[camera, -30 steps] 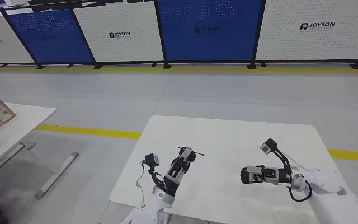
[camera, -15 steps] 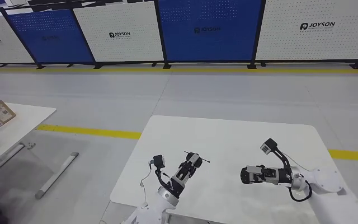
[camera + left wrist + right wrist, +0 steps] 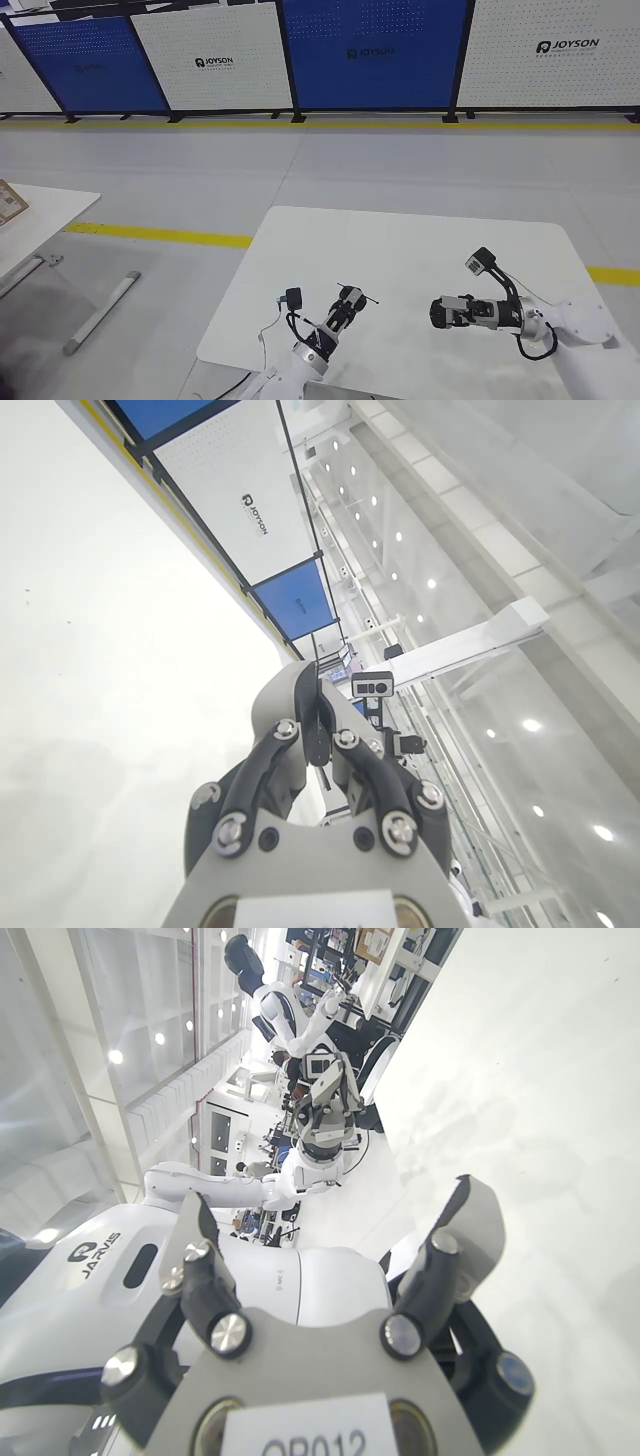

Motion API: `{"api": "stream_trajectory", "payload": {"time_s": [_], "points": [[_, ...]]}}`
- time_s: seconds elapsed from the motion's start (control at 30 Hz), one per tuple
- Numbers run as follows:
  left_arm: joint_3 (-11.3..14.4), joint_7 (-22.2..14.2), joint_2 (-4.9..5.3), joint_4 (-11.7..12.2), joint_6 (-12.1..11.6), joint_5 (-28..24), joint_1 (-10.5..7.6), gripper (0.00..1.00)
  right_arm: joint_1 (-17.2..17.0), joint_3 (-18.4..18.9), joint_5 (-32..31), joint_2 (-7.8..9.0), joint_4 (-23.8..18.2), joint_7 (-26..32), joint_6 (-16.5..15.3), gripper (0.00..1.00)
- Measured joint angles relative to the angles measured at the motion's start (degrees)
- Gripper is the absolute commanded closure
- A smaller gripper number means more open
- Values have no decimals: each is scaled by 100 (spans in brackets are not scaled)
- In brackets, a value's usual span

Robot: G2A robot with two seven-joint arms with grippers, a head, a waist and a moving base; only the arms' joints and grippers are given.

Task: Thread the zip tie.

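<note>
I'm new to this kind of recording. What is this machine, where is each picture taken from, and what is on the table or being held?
It is a two-armed robot working at a white table. The wide picture looks down from a camera above its arms. The other two come from cameras on its wrists, looking out along the fingers. The left gripper is shut on a thin black zip tie, near the table's front edge. The right gripper is open, with nothing between its fingers.
</note>
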Motion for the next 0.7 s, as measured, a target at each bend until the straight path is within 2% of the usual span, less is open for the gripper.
{"api": "stream_trajectory", "payload": {"time_s": [0.17,0.27,0.43,0.53,0.7], "points": [[-4,6,0,1,17,54,-39,100,0,0,0,0,0,0,0,0],[-81,47,11,-109,-52,132,-35,100,0,0,0,0,0,0,0,0],[-383,242,33,-533,-256,-39,28,100,0,0,0,0,0,0,0,0],[-559,267,55,-904,-362,40,97,100,0,0,0,0,0,0,0,0],[-811,163,100,-1528,-416,176,368,100,0,0,0,0,0,0,0,0]]}}
